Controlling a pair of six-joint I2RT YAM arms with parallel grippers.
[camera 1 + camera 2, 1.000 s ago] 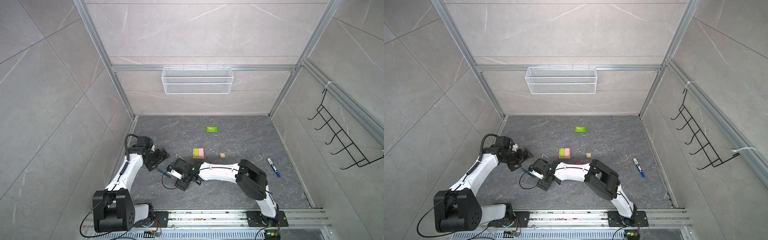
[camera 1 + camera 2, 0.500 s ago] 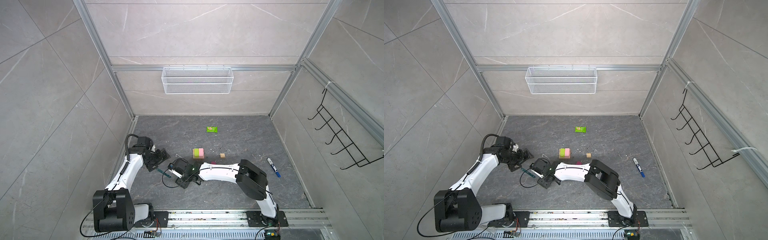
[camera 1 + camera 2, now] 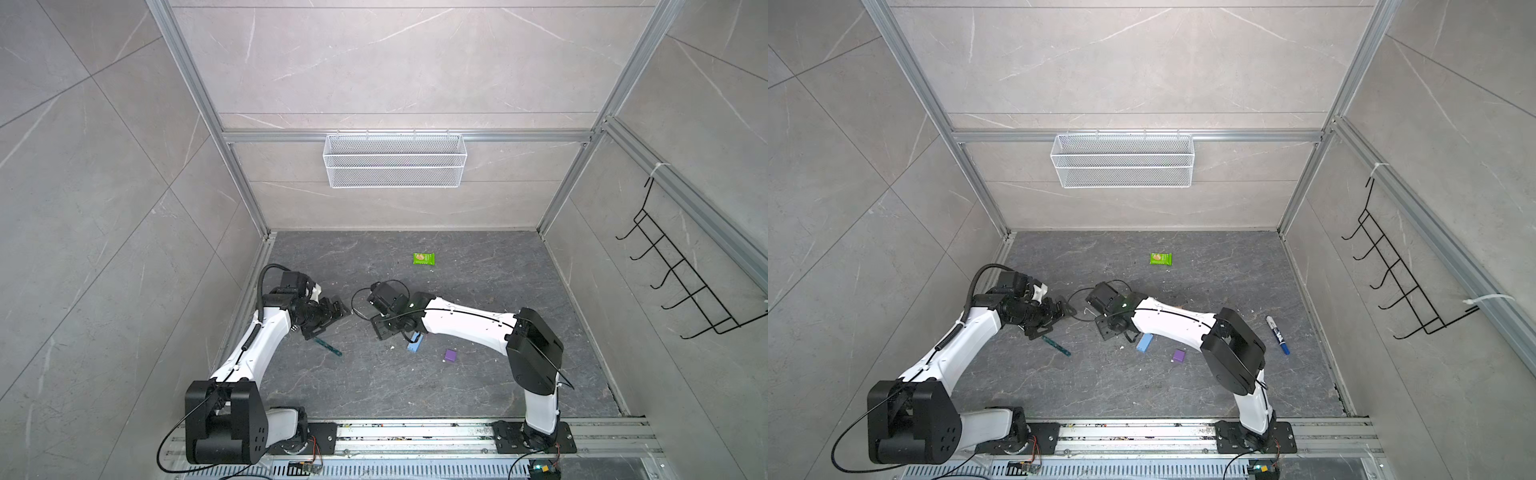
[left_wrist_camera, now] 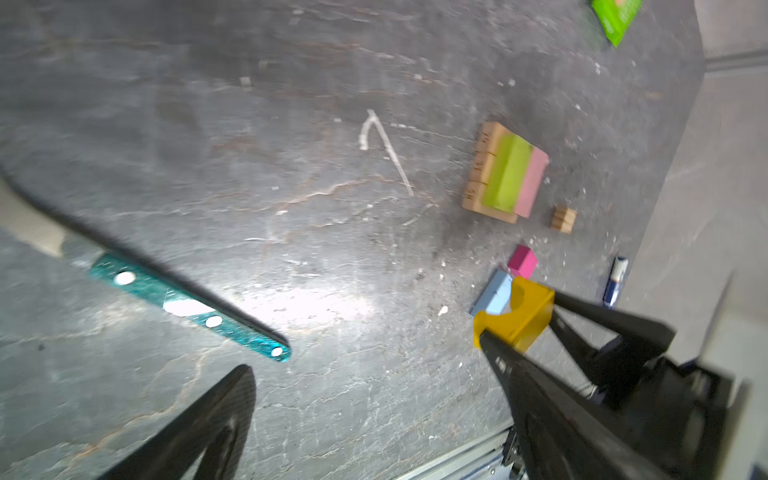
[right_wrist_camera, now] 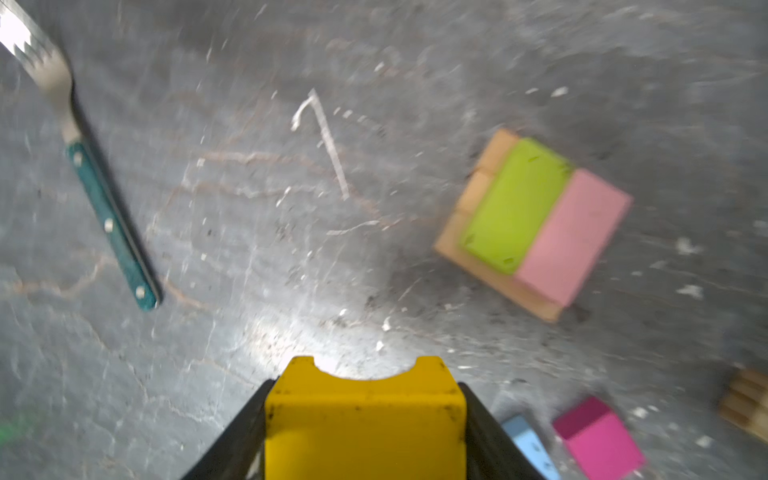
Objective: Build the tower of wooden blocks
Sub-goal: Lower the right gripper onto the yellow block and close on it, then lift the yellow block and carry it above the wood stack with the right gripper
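The yellow block (image 5: 365,419), an arch piece with a half-round notch in its far end, is clamped between the partly closed jaws of the right gripper (image 4: 519,316). The jaws press on its two flat sides, which leaves the notched end and the underside free, probably so it can be set straight down. It looks lifted clear of the tabletop (image 3: 374,395), above the light-blue bar (image 3: 414,344). The tower (image 4: 505,174) it seems meant for stands near the middle of the tabletop. So far it is only tan bars (image 5: 469,195) laid flat side by side with a lime bar (image 5: 515,203) and a pink bar (image 5: 573,237) touching along their lengths on top, a broad level bed for the next course. In both top views the right wrist covers it. The spare pieces lie close by, within easy reach. A small tan cube (image 4: 563,218) is just beside the tower, and a magenta block (image 5: 598,440) is just beside the light-blue bar. A purple cube (image 3: 1179,355) sits nearer the front edge. The left gripper (image 3: 330,318) hangs wide open and empty toward the left edge, over the tine end of a teal-handled fork (image 5: 110,224). I judge it is parked there to leave the middle clear. A green snack packet (image 3: 424,259) lies toward the back edge and a blue marker (image 3: 1278,334) near the right edge, both well apart from the build.
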